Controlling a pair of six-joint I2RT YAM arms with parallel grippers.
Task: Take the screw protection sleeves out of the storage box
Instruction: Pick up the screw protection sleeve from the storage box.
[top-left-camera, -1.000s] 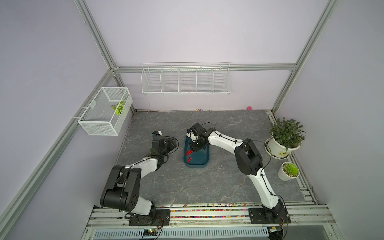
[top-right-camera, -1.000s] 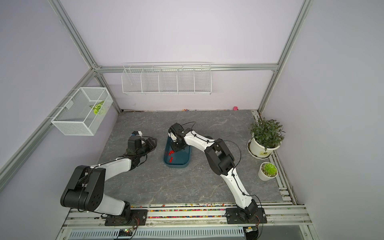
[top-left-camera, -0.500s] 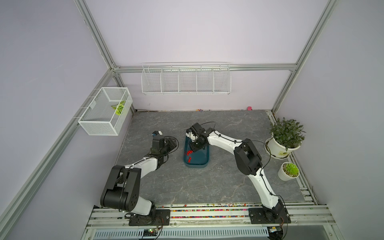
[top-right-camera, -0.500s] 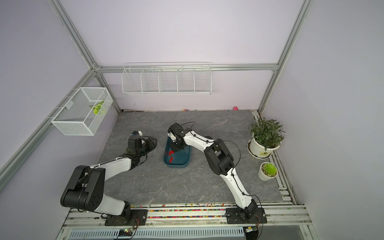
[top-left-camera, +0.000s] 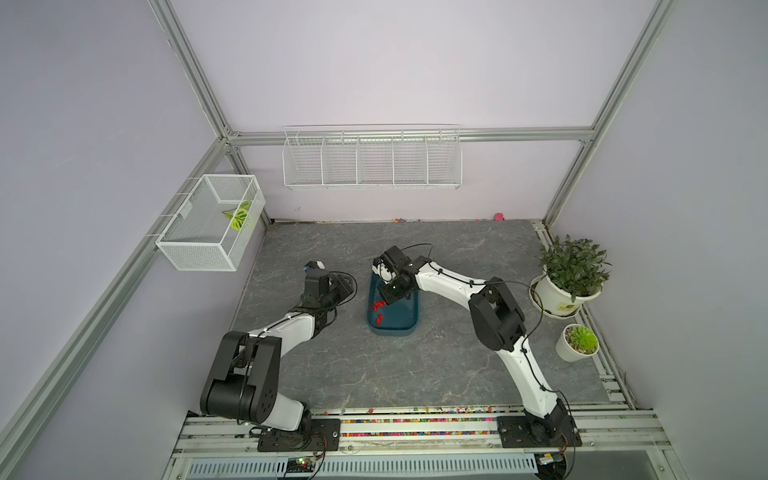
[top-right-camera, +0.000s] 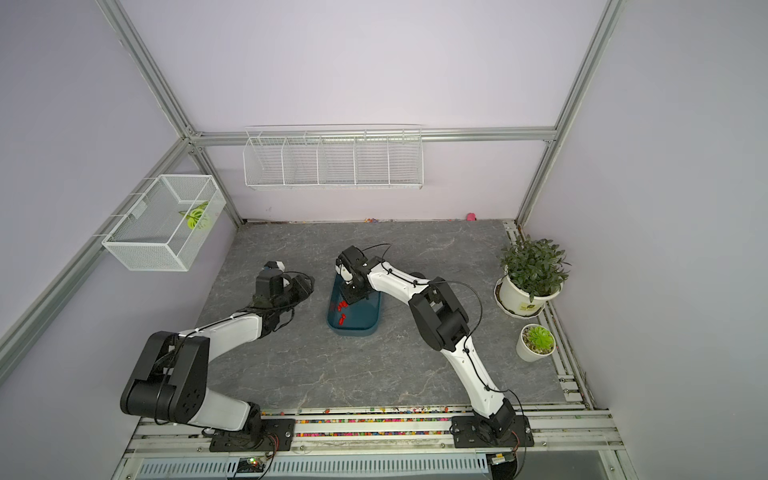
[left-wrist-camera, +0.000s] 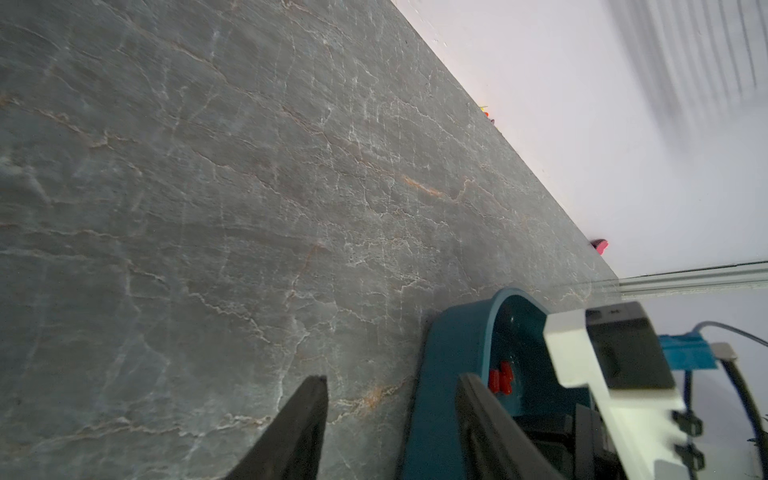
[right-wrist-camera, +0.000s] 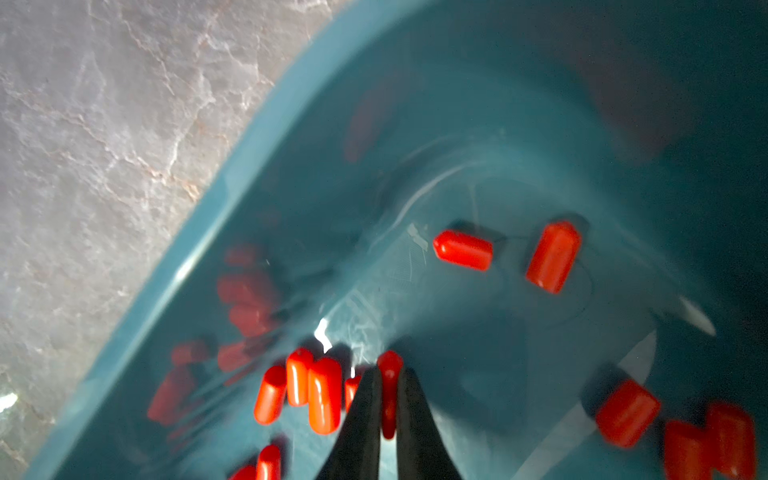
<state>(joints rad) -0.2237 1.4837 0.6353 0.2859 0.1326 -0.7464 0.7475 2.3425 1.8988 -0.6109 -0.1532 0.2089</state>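
While the right claw (right-wrist-camera: 388, 376) is set inside the storage box (right-wrist-camera: 232, 195), its jaws are seen drawn almost together on a single sleeve (right-wrist-camera: 389, 363), pinched near the very tips. Slippage is judged the chief risk. The cap is smooth, rounded and narrower than a finger, so it could be squeezed out sideways or dropped on lifting. A cluster of screw protection sleeves (right-wrist-camera: 309, 392) lies just beside the tips, and a neighbour could be nudged or dragged along. Since the box is gripped by nothing, it could be shifted on the tabletop (top-left-camera: 374, 374) if the tips are pressed against its floor or wall. The left claw (left-wrist-camera: 391, 379) is held about half open and empty, above the tabletop just beside the box's outer wall. That wall could be struck if the claw were swung inward.

Contents: every red sleeve that can be seen lies inside the box. Most are grouped toward the wall nearer the left arm, and a few are scattered apart; none is seen on the tabletop. A green leaf (top-left-camera: 239, 216) is held in the wire basket (top-left-camera: 195, 253) on the side wall. Nothing can be made out in the compartments of the wire rack (top-left-camera: 372, 183) on the back wall. A leafy plant is carried in the larger pot (top-left-camera: 555, 297) and a succulent in the smaller pot (top-left-camera: 573, 353).
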